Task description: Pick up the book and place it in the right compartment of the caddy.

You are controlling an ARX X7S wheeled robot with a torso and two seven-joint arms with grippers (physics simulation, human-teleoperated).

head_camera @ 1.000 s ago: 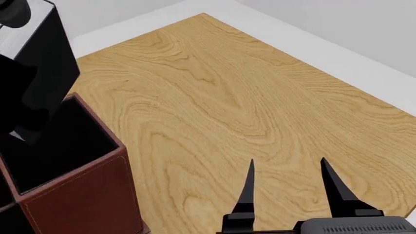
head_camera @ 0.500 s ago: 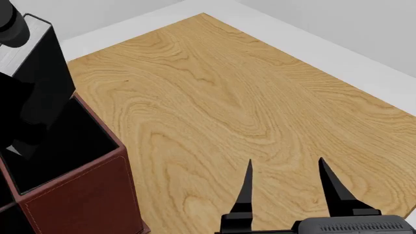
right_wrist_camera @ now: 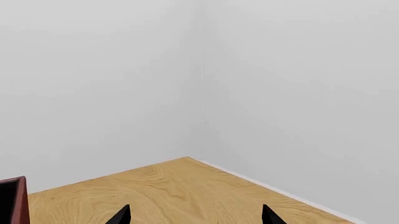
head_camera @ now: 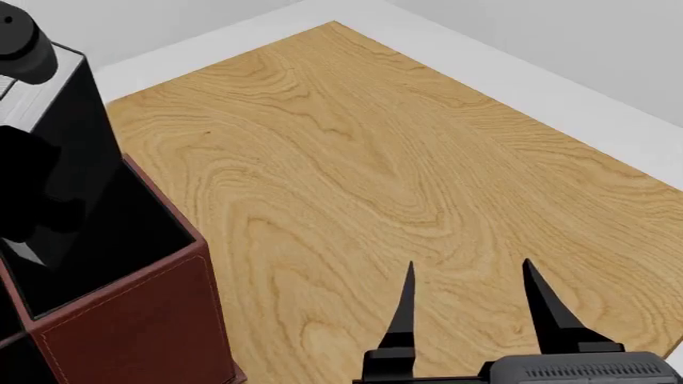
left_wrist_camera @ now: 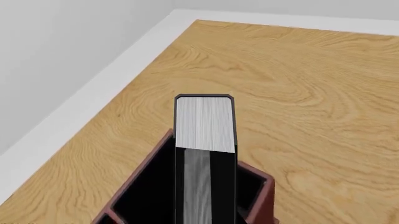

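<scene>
One book (left_wrist_camera: 205, 140) stands upright, long axis vertical, its lower end already inside the right compartment (head_camera: 101, 240) of the caddy (head_camera: 133, 328). Left pincer's state: cannot tell. Right pincer (head_camera: 466, 300) hangs apart, idle over the tabletop (head_camera: 373, 152).

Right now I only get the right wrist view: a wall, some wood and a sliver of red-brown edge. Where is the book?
Observer: The book stands upright with its lower end down inside the caddy.
Operator: Which part of it?
Observer: In the head view, it's in the right compartment, the squarish bin behind the stitched front wall.
Operator: Has it reached the bottom?
Observer: I cannot tell. The left wrist view shows only its white page edge sticking up above the rim.
</scene>
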